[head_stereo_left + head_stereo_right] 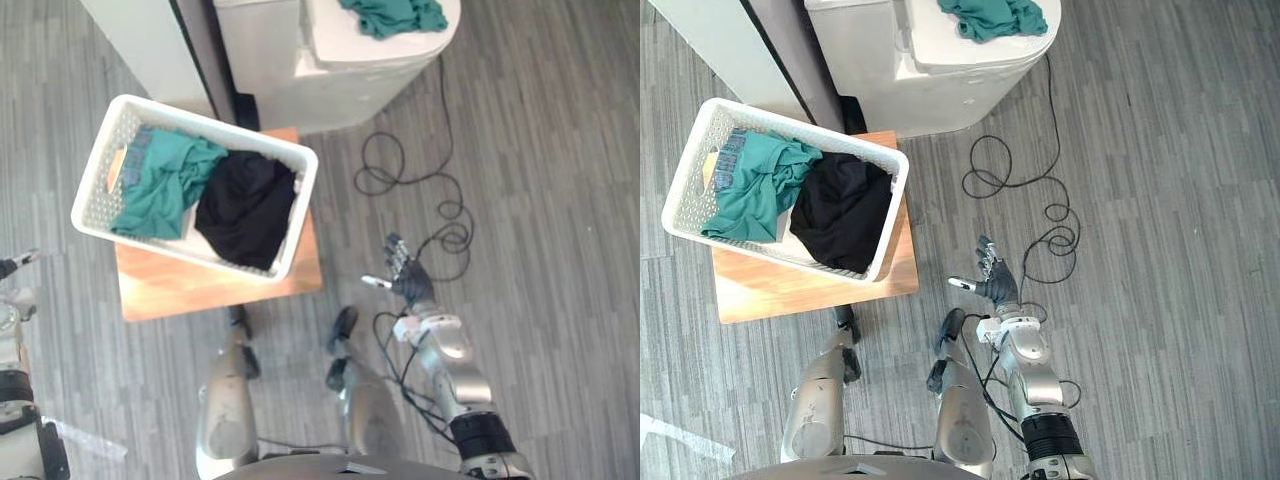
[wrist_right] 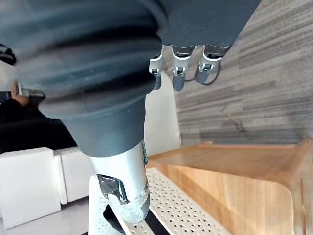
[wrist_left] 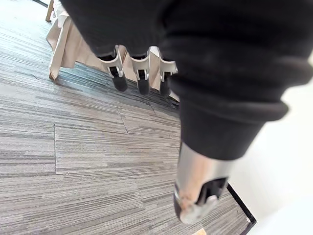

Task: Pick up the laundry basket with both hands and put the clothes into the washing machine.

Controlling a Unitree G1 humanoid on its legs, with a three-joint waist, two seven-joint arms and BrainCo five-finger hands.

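Both hands loose, nothing held
Perforated white laundry basket (image 1: 97, 185) on a smooth wooden stool (image 1: 200, 285); right hand (image 1: 408, 278) splayed over open striped floor (image 1: 560, 200) to its right, left hand (image 3: 141, 78) relaxed.

This is a laundry corner in a home-like room. A white washing machine (image 1: 300, 90) stands on a grey plank-pattern floor (image 1: 540, 150), with a green garment (image 1: 392, 15) lying on its lid. Near it, a low wooden table (image 1: 200, 290) carries a white perforated laundry basket (image 1: 300, 215) across its far edge, heaped with green and black clothes (image 1: 245, 205). A tall white panel (image 1: 140, 40) stands beside the machine.
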